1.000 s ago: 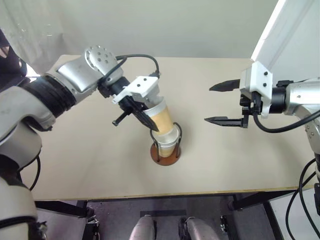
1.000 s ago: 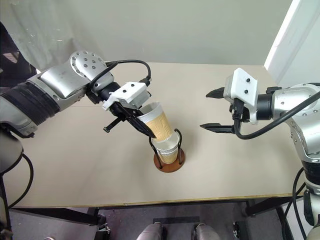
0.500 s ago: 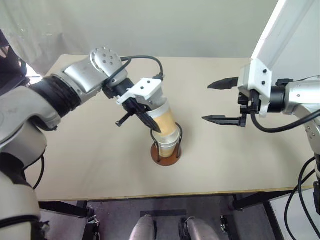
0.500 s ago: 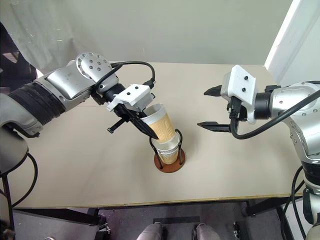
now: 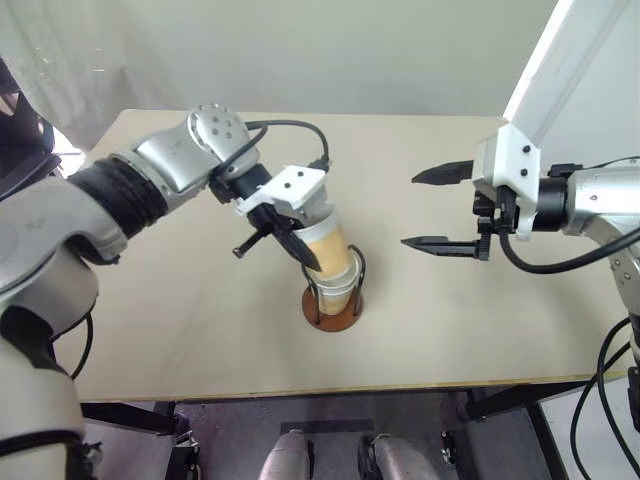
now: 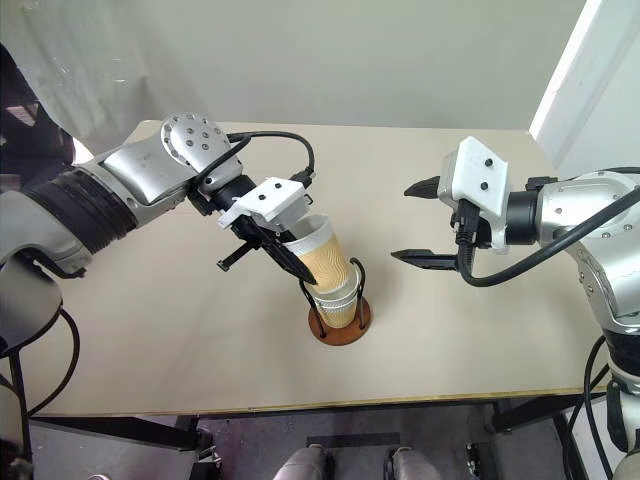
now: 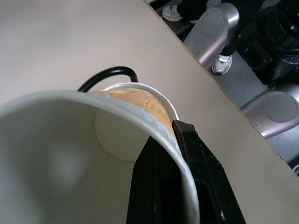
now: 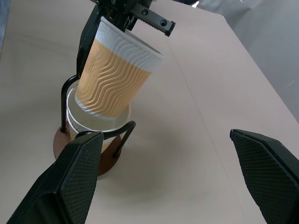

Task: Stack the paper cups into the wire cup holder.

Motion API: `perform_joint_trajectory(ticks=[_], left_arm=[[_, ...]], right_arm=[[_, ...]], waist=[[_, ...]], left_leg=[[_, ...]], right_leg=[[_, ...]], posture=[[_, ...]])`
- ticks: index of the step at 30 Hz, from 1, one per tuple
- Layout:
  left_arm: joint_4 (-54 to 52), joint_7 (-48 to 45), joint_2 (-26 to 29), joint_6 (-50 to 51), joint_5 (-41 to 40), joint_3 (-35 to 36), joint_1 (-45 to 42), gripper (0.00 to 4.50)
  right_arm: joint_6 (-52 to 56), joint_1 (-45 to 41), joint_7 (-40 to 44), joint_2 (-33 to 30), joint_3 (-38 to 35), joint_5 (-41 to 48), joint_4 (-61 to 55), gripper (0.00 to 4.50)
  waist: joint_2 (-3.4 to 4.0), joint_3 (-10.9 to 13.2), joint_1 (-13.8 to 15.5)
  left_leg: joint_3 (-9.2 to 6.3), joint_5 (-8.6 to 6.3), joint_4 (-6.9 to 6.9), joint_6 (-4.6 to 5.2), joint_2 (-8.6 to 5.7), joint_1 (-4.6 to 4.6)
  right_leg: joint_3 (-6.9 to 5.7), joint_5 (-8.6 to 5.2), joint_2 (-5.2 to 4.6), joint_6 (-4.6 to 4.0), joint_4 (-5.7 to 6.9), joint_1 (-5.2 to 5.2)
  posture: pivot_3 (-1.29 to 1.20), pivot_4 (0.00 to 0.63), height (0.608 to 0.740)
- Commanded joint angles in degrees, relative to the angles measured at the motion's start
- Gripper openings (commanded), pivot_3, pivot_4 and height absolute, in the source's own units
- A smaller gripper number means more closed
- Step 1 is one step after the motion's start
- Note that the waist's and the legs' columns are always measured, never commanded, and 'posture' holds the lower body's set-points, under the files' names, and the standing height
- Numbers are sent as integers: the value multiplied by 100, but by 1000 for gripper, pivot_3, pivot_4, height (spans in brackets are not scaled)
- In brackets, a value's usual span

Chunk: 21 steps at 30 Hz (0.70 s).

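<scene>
The wire cup holder (image 5: 322,317) stands mid-table on its reddish-brown disc, with a paper cup (image 5: 338,288) seated between its dark loops. My left gripper (image 5: 300,243) is shut on the rim of another paper cup (image 5: 325,240). This cup leans to the left, and its bottom rests inside the seated cup. One black finger (image 7: 163,186) presses the rim from outside. The right wrist view shows the tilted cup (image 8: 117,74) over the holder's base (image 8: 60,140). My right gripper (image 5: 410,210) hangs open and empty to the right of the holder.
The tan table (image 5: 480,320) carries only the holder and cups. Its front edge runs close below the holder. A white upright panel (image 5: 560,60) stands at the far right, and a pale wall lies behind the table.
My left forearm has swung slightly toward the holder. The held cup stays tilted in the seated cup, barely lower. The right gripper has kept still and open.
</scene>
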Motion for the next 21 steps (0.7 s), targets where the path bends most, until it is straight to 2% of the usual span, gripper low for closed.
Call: perform_joint_trajectory(ticks=[1,8,15,18,21], left_arm=[[96,-208,-3,-130,22,3,-15,47],[426,-208,-215,-262,83,54,55,47],[628,-208,-357,-392,145,90,96,47],[663,-208,-395,-398,145,78,72,47],[657,-208,-424,-367,130,72,47,660]], right_arm=[[-41,-43,-66,-83,-222,57,-152,4500],[-10,5,50,-135,-353,278,-222,4500],[82,414,516,-450,-906,1100,-571,4500],[67,564,563,-606,-1085,1266,-627,4500],[48,587,507,-672,-1098,1316,-624,4500]], waist=[[-1,0,-4],[-1,0,2],[-2,-1,11],[-2,-1,13],[-2,-1,14]], left_leg=[[3,0,-1,0,-1,1],[2,-1,0,1,-1,0],[9,2,0,-3,-7,-4],[14,20,1,-36,-8,-5],[23,19,1,-33,-9,-2]], right_leg=[[-1,0,1,0,0,0],[-1,0,-1,1,0,1],[-1,-7,0,13,-6,4],[3,-10,-2,18,-12,8],[13,-7,-2,28,-15,10]], posture=[[0,150,740],[0,150,740],[0,150,740],[0,150,740],[0,150,740]])
